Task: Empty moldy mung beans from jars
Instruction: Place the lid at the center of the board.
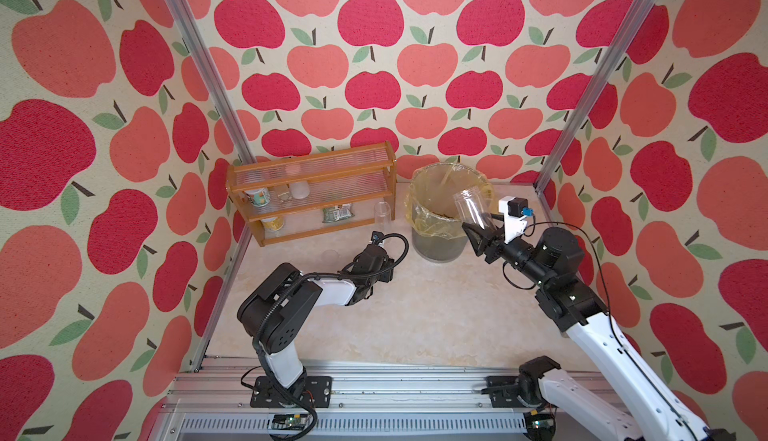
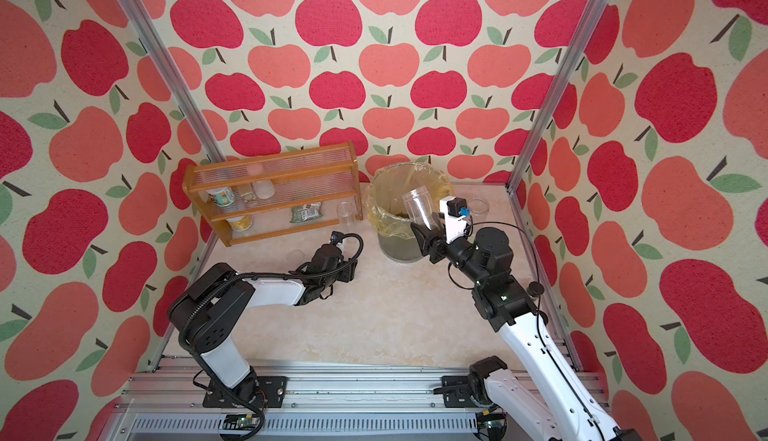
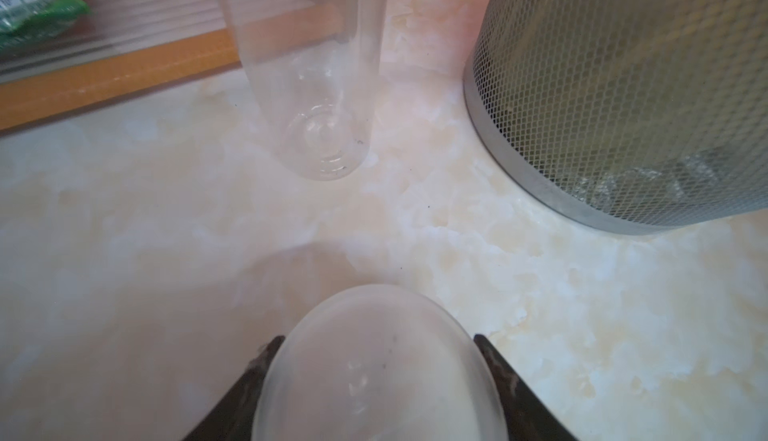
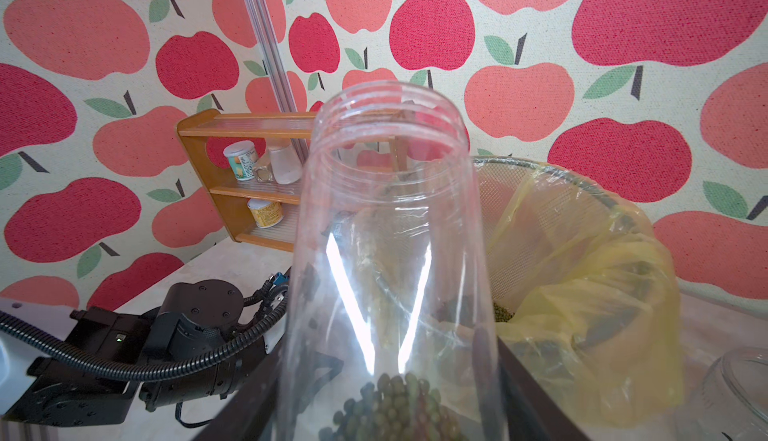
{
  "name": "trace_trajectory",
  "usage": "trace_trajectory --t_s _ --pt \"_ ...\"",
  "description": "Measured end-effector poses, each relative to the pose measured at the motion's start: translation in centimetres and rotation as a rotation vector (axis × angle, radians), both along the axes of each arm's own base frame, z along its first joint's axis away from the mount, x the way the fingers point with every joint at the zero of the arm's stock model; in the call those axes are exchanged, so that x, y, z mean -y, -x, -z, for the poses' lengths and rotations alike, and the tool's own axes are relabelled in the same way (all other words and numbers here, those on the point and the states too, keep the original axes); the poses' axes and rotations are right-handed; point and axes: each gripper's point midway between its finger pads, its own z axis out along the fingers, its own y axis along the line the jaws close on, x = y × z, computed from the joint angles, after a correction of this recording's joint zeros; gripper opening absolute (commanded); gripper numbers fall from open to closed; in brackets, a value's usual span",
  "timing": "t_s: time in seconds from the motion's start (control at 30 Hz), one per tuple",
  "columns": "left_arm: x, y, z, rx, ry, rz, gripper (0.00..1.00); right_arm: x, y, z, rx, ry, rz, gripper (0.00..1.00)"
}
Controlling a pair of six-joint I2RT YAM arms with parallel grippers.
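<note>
Mung beans (image 4: 395,414) sit at the bottom of the tilted jar (image 4: 390,231) my right gripper (image 1: 482,236) clamps over the bin (image 1: 440,247), so it isn't emptied yet. The tall jar (image 1: 382,212) stands empty; my left gripper (image 3: 378,339) pinches a clear round piece (image 3: 374,380).

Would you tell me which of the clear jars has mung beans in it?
The jar in the right pincer: green beans lie at its base. The slim jar by the rack is empty.
</note>
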Motion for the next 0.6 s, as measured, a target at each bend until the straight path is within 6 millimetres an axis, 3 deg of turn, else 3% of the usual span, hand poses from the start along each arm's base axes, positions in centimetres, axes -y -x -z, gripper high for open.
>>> trace_trajectory --t_s 0.23,0.6 --pt "0.1 -0.8 0.0 -0.005 0.015 -0.005 0.77 0.1 -0.1 0.3 -0.01 0.001 0.006 0.37" --pt "0.0 -1.4 -0.5 -0.013 0.014 -0.017 0.88 0.1 -0.5 1.0 -0.034 0.004 0.011 0.38"
